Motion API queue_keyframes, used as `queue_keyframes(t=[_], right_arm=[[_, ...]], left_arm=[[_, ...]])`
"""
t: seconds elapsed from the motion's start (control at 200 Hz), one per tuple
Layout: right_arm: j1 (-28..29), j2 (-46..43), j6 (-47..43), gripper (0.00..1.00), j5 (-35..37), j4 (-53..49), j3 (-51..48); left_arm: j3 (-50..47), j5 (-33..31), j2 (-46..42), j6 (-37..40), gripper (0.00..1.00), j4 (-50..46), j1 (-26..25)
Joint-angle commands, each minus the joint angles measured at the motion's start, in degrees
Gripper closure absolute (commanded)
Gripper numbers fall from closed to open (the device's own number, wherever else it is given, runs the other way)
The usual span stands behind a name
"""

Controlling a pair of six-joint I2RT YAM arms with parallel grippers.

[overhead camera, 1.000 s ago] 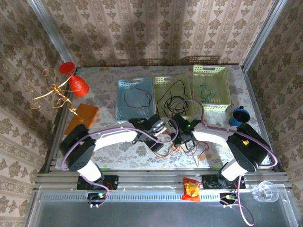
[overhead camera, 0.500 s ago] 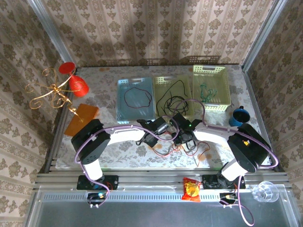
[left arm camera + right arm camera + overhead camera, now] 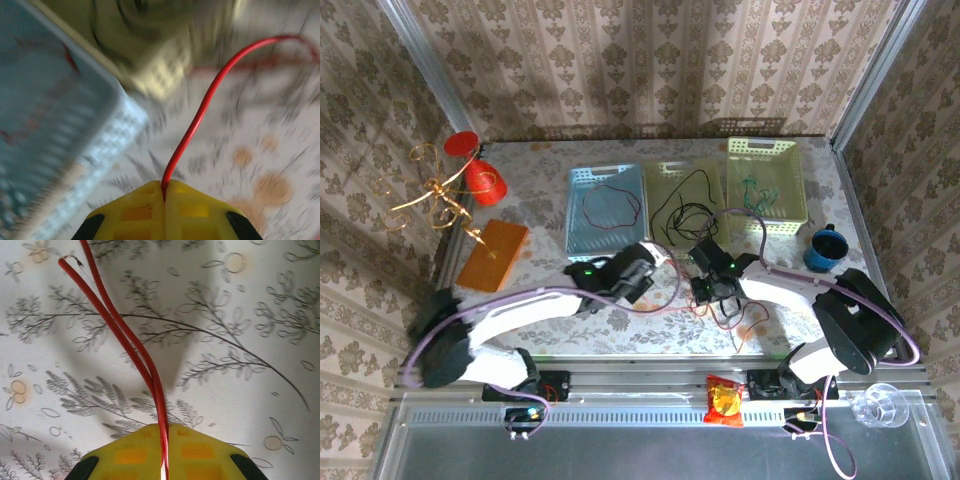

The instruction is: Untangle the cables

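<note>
Floral table: left gripper, right gripper both clamped on red cable; pulling toward 9 and 3 o'clock could cinch the tangle.

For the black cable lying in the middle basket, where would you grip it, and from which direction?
Probably grip the black cable on an arc of its open loop, away from the walls, coming straight down from above. It lies flat in the pale green basket, whose walls block a sideways approach, and the loop's bare inside leaves room for a gripper finger on each side of the strand.
</note>
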Motion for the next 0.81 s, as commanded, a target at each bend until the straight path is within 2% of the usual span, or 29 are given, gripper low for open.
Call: queue_keyframes(t=[0.0,0.165,0.36,0.495,0.695,0.8], right_arm=[[-1.9,-1.5,2.5,0.88,1.4,0.0,-1.5],[-3.0,-1.9,3.4,0.88,1.4,0.1,-1.9],[-3.6,-2.0,4.0,0.88,1.6,0.1,-2.0],[-3.7,-2.0,4.1,0.88,1.4,0.3,-1.9],[-3.7,-2.1,4.0,0.88,1.4,0.1,-1.8],[-3.6,-2.3,3.6,0.88,0.5,0.3,-1.7]], left_arm=[[2.0,3.2,-9.3,4.8,1.0,5.7,5.3],[9.0,8.3,-15.7,4.2,1.0,2.3,14.1],[17.7,6.1,-17.2,5.1,1.0,-2.2,21.2],[21.9,8.2,-15.5,6.2,1.0,-1.2,24.0],[23.7,4.3,-11.3,7.6,1.0,2.9,28.0],[22.1,7.5,-6.7,4.6,1.0,5.3,32.3]])
